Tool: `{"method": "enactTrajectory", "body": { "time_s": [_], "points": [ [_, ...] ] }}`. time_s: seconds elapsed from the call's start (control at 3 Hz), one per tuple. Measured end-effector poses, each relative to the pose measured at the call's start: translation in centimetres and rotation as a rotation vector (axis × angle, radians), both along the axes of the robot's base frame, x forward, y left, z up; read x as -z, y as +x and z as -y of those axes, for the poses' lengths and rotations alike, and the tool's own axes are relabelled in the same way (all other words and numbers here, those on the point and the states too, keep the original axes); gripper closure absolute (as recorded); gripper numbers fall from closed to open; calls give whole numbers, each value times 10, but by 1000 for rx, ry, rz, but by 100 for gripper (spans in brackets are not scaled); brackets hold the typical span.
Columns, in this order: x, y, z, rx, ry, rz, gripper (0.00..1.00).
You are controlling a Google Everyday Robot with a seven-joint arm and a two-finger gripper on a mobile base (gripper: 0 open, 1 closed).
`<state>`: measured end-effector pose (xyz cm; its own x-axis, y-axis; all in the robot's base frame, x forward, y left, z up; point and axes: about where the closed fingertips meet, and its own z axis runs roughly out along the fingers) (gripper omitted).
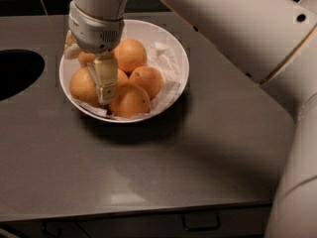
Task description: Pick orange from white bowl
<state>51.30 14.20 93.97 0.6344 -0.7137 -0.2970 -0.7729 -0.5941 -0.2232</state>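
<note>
The white bowl (182, 58) stands on the grey counter, lined with crumpled white paper and holding several oranges. The orange (131, 101), large with a small dark speck, lies at the bowl's front. My gripper (106, 99) reaches down at a slant into the bowl and sits between this orange and a large pale orange (82, 86) on the left, touching or nearly touching both. Its wrist housing hides part of the fruits at the back left. Nothing is lifted.
Other oranges lie at the back (130, 53) and right (148, 81) of the bowl. A dark round hole (17, 73) opens in the counter at the left. My arm (233, 29) crosses over the back right. The counter's front edge (148, 207) has drawers below it.
</note>
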Motion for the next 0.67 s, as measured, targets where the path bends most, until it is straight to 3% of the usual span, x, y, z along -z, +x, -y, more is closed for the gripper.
{"method": "enactTrajectory", "body": {
  "time_s": [0.67],
  "points": [
    [10, 1, 0, 5, -10, -25, 18]
  ]
}}
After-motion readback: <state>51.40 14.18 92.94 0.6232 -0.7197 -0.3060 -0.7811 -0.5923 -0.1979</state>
